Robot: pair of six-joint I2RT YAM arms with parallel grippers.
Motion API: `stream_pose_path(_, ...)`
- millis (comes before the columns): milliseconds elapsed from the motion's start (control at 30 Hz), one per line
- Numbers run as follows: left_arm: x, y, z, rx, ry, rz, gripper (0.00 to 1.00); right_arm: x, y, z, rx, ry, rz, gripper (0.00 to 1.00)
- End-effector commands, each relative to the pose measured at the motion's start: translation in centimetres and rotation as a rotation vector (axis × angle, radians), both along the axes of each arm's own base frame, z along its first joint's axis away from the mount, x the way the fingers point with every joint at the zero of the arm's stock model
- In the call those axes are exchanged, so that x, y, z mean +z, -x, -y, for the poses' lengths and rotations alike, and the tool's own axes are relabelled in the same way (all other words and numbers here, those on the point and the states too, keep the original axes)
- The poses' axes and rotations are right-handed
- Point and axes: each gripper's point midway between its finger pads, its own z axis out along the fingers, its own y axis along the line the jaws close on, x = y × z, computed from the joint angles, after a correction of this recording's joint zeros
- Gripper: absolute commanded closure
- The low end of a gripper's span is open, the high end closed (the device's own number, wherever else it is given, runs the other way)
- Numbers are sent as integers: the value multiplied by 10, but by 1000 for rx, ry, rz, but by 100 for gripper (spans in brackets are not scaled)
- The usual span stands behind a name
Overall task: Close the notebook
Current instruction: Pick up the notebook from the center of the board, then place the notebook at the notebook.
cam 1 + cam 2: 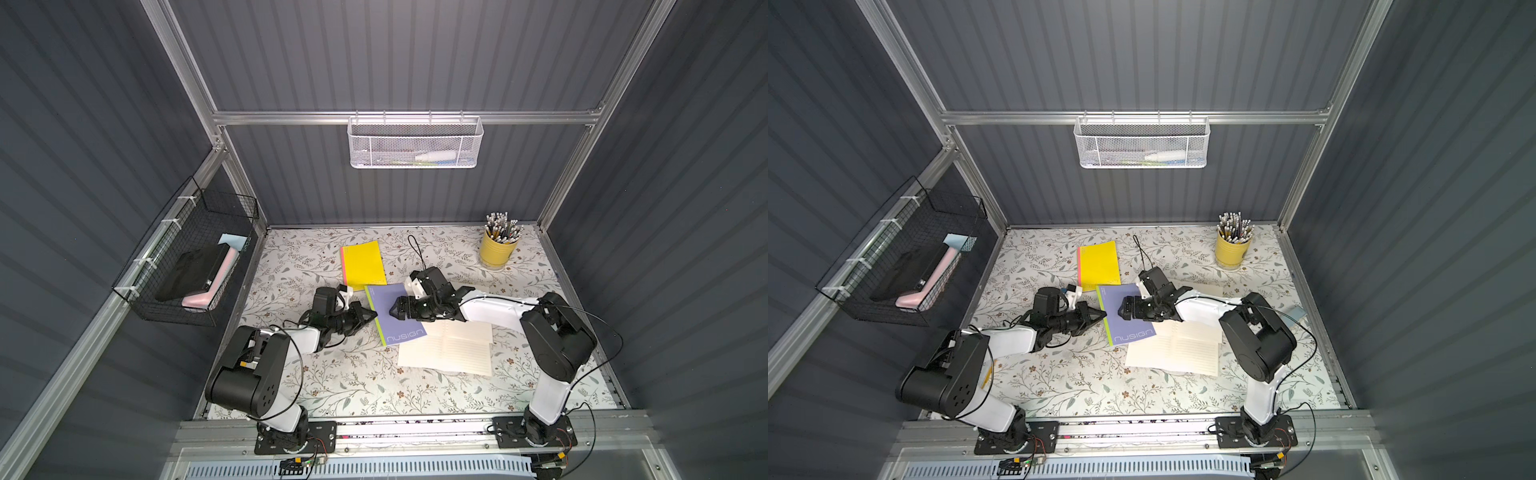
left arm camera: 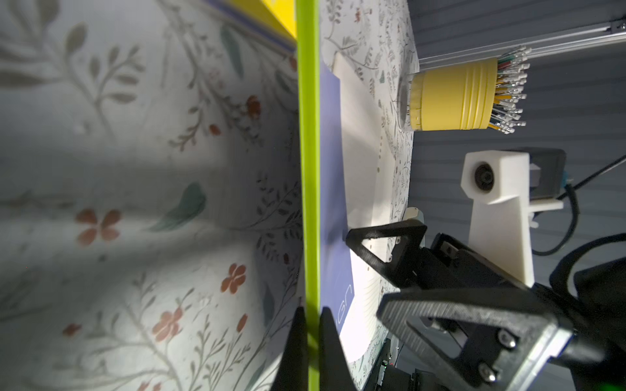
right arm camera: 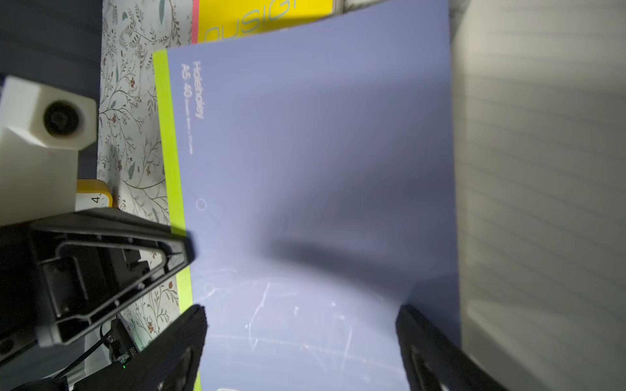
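As notebook (image 1: pixel 395 328) gapes, cup (image 1: pixel 498 252) w/ pencils (image 1: pixel 503 226), blk basket (image 1: pixel 178 316) w/ case (image 1: pixel 187 272)

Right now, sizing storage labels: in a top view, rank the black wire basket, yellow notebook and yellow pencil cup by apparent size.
1. black wire basket, hung nearer the camera
2. yellow notebook
3. yellow pencil cup

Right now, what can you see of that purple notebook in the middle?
The purple notebook lies closed on the floral table: a matte card cover, green-edged and printed "nusign", lies across another notebook's cream lined pages that spread beyond it. The left tool is shut on the green edge; the right tool stands open over the cover, contact unclear.
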Motion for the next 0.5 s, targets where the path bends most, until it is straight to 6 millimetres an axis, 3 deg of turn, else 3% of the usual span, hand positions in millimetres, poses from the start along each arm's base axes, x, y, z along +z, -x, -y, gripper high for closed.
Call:
stream_pose_path(0,19,-8,6,-84,-35,55,100,28,-2,3,-8,-14,40,10)
stream_pose_path(200,44,-37,7,-172,-55,73,100,68,-12,16,-57,-57,127,9)
stream_pose_path(467,75,-97,-11,-201,-48,113,100,76,-13,34,-86,-65,139,9)
